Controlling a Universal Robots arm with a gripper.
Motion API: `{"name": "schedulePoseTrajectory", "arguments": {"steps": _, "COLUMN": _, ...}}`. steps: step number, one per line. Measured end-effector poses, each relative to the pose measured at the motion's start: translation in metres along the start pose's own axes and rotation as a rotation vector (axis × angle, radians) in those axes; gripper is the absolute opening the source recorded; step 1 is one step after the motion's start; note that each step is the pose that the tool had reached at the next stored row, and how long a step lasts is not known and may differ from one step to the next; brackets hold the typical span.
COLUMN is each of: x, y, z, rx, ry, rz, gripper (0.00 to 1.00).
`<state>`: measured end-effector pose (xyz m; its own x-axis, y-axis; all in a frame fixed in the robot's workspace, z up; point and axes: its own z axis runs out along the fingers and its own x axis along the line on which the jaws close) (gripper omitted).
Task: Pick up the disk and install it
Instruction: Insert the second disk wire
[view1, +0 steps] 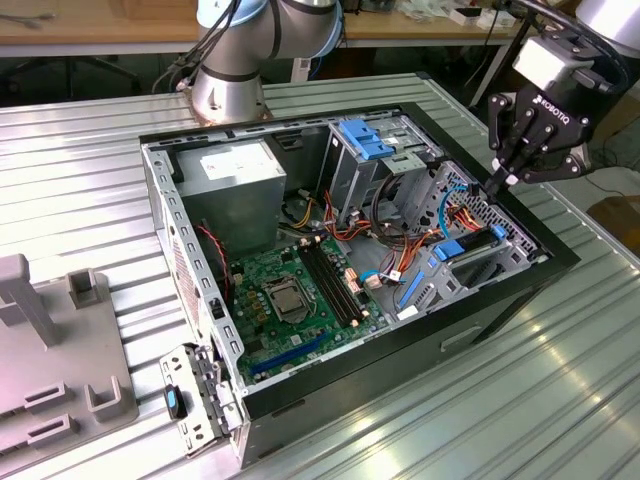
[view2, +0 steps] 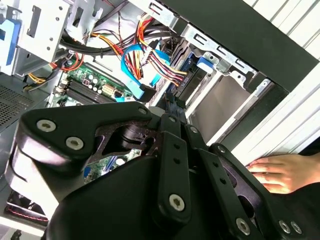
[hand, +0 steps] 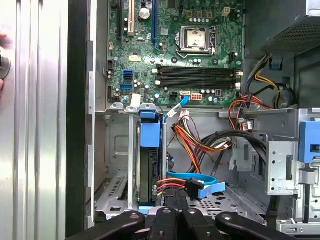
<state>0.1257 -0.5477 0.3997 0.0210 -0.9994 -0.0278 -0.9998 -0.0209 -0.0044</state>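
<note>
Exterior view: disk (view1: 462, 247) already slotted in case bay (view1: 500, 262), install looks basically done; gripper (view1: 497, 182) fingers pinched together, empty, right above it.

Green motherboard (view1: 295, 295) inside a black-rimmed computer case (view1: 560, 262); bright blue carrier on the grey disk (hand: 150, 165); black gripper (view1: 500, 180); ribbed silver tabletop (view1: 80, 190); red, yellow, orange cables (hand: 200, 145).

Place: a robotics lab or workshop is showing here.
Counter: a ribbed metal counter (view1: 80, 180) is carrying an opened computer case (view1: 350, 250), its motherboard (view1: 300, 300) lying exposed.
Arm: 1 industrial arm base (view1: 232, 80) is standing bolted to it.
Fixtures: grey jigs (view1: 60, 350) are sitting alongside.
Background: wooden benches (view1: 100, 25) are running behind.
</note>
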Motion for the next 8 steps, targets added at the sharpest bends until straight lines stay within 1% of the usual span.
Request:
{"name": "schedulePoseTrajectory", "arguments": {"steps": 5, "x": 0.0, "y": 0.0002, "z": -0.0002, "rx": 0.0, "ry": 0.0001, "rz": 0.0, "gripper": 0.11}}
{"name": "schedulePoseTrajectory", "arguments": {"steps": 8, "x": -0.0002, "y": 0.0015, "z": -0.0003, "rx": 0.0, "ry": -0.0003, "rz": 0.0, "gripper": 0.11}}
